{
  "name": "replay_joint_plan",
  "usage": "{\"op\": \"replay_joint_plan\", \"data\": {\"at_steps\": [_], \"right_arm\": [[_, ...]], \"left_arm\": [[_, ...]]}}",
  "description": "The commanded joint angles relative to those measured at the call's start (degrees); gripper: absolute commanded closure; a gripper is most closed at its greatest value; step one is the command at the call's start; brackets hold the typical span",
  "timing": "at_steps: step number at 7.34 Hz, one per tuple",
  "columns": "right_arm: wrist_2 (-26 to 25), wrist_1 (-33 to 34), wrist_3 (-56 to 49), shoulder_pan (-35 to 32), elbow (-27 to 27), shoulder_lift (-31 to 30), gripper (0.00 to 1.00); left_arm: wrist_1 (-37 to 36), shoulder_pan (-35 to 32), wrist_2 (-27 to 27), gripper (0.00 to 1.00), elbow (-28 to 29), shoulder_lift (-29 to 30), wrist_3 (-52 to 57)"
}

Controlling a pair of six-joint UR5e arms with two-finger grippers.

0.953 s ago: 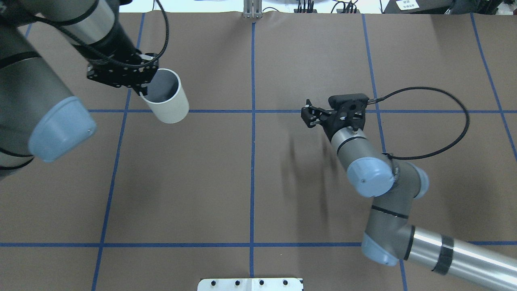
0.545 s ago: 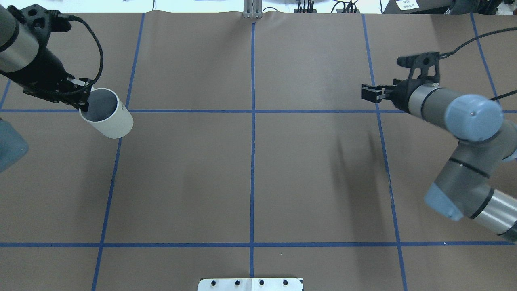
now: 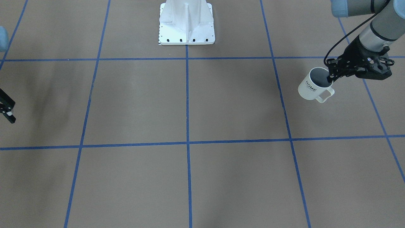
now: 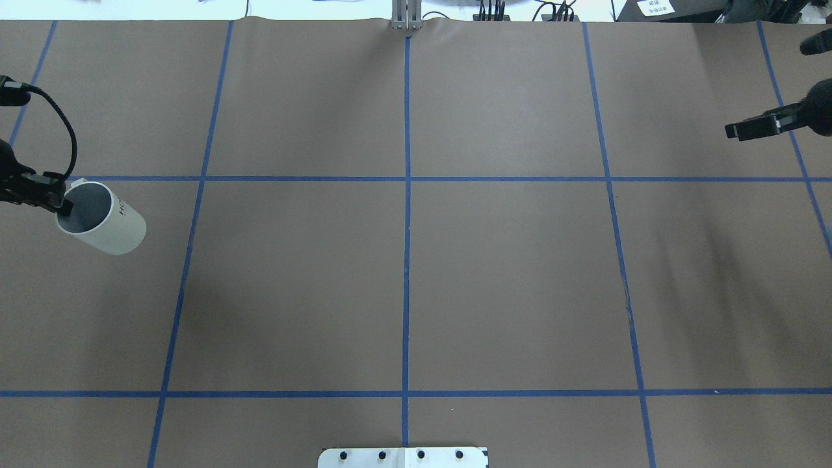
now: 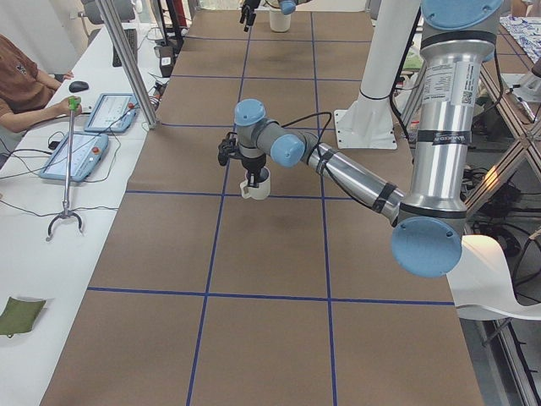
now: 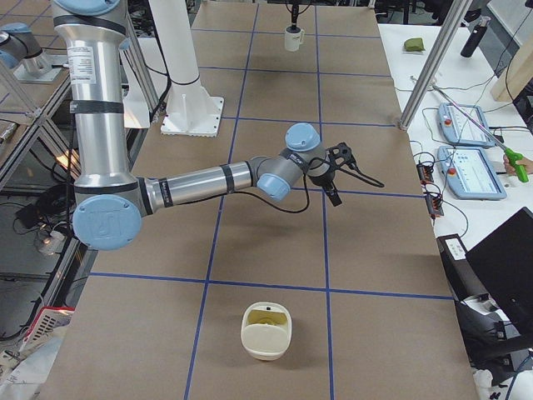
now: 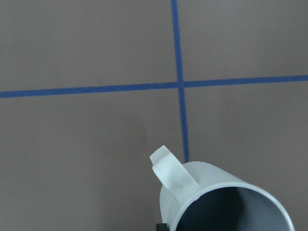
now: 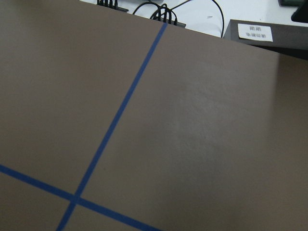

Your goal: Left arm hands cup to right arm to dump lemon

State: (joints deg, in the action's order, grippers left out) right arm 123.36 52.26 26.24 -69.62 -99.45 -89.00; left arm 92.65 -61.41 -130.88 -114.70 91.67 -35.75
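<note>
At the table's far left end in the overhead cam, we have the cup hanging tilted from the left gripper. The gripper is clamped on the rim w/ one finger inside and one outside. The handle points to the operators' side, right beside the fingers. We can't see the lemon. The left wrist cam shows only part of the grey inside, and no slice is in that part.

The right gripper is well apart, at the opposite edge, and holds nothing. It shows edge-on, but it's open.

The handover hasn't begun, and both arms are moving apart. To do the handover well:
- We'd carry the cup mouth-up and level it out, since a tilt could spill the slice early.
- We'd go slow, as a rim pinch lets the cup swing.
- We'd present the free side of the rim or the body to the right gripper, clear of the left fingers.
- The left should let go only once the right has clamped firm.

The cream tub near the right end is prob. the dump spot, but that's our guess.
</note>
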Motion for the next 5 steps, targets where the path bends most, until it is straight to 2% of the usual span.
{"op": "replay_joint_plan", "data": {"at_steps": [1, 2, 4, 5], "right_arm": [[7.23, 0.3, -3.29, -4.72, -0.04, -4.5, 0.0], [9.42, 0.47, -4.17, -6.13, 0.13, -5.04, 0.0], [9.53, 0.47, -4.09, -6.49, 0.14, -5.05, 0.0], [9.36, 0.65, -4.0, -6.49, 0.14, -4.78, 0.0]], "left_arm": [[0.51, -1.52, 0.1, 1.0, 6.29, -1.32, 2.09], [0.51, -1.43, 0.02, 1.0, 8.34, -1.32, 2.09], [0.51, -1.35, -0.16, 1.0, 9.23, -1.32, 1.91], [0.51, -1.17, -0.25, 1.0, 11.67, -1.14, 2.0]]}}
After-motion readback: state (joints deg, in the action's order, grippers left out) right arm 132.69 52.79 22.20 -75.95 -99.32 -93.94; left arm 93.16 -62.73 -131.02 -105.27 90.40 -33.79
